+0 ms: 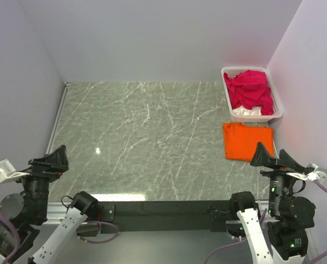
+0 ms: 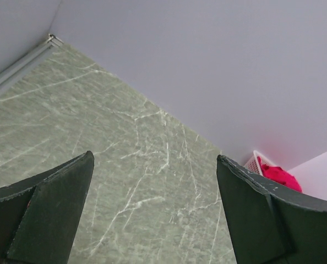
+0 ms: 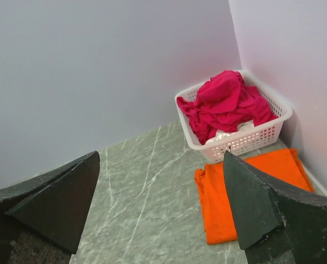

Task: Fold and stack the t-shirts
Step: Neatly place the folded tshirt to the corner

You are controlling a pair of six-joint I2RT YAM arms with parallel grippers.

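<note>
Orange t-shirt (image 1: 248,141) lies folded flat on the surface (image 1: 141,137), just in front of the white slotted basket (image 1: 257,117) and close to the right wall. Magenta t-shirts (image 1: 252,88) are heaped crumpled in the basket, rising above its rim. A bit of white cloth (image 1: 246,111) shows under them at the near side. I cannot tell how many magenta shirts there are.

My left tool (image 2: 154,157) is spread wide with nothing in it, raised at the near left corner, well apart from all cloth. My right tool (image 3: 161,155) is likewise released and bare, above the near right edge, near the orange shirt.

Judgement: 1 shirt folded, the rest to do. Next is a pull from the basket.

Risks:
1. The heap is tangled, so 1 pinch could lift 2 garments, or the white cloth too.
2. The basket looks light and loose. A snagged shirt could drag or tip it onto the orange fold.
3. A trailing shirt carried over the orange one could brush it open.
4. The wall crowds the basket, leaving little room for my right tool.
</note>
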